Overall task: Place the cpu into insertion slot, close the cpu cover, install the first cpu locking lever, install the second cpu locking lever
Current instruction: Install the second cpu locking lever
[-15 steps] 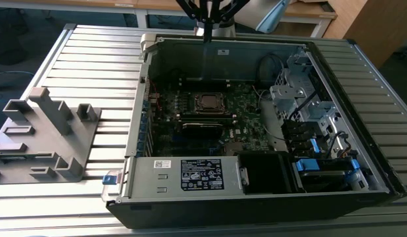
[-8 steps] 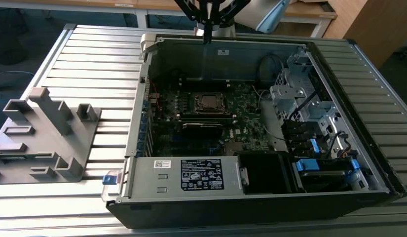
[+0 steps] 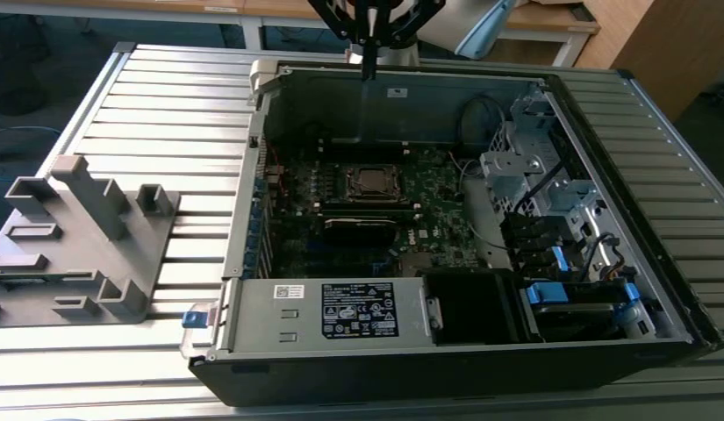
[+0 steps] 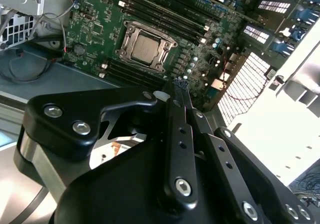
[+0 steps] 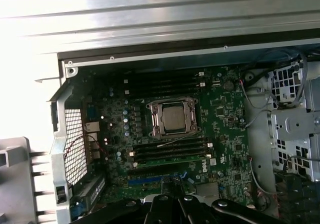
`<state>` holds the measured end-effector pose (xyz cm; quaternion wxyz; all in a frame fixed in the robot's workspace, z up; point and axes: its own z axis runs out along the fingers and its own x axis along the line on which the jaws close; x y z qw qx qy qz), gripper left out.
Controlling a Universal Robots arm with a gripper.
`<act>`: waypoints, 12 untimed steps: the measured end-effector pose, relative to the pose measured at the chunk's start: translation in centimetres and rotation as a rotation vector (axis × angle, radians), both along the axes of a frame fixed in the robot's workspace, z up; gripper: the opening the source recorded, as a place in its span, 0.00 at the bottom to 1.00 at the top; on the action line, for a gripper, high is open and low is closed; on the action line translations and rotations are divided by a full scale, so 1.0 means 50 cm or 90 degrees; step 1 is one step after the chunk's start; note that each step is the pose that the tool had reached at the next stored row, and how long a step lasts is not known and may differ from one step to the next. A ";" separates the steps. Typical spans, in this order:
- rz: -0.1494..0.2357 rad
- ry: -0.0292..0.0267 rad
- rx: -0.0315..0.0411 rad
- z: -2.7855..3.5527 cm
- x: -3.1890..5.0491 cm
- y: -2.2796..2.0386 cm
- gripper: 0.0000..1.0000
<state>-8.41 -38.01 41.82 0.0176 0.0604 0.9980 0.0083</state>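
Grey fixture: one, on the slatted table at the exterior view's left, just beside the case.
Computer case: one, lying open side up — motherboard flat on its floor.
Power supply: one, black-labelled, at the case's near edge in the exterior view.
Cpu: one, dull silver-tan square, seated in the socket at the middle of the motherboard; seen also in the second wrist view and the exterior view.
Cpu cover: one silver frame, lying flat around the cpu, chip showing through its centre window.
Memory slots: two banks — one on each side of the socket.
Drive bays: blue-tabbed, at the exterior view's right inside the case.
Gripper: one, hanging above the case's far wall in the exterior view, well apart from the socket; fingers pressed together, nothing between them.
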 end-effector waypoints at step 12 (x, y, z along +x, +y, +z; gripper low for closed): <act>0.000 0.0000 0.0000 -0.007 0.000 0.0000 0.10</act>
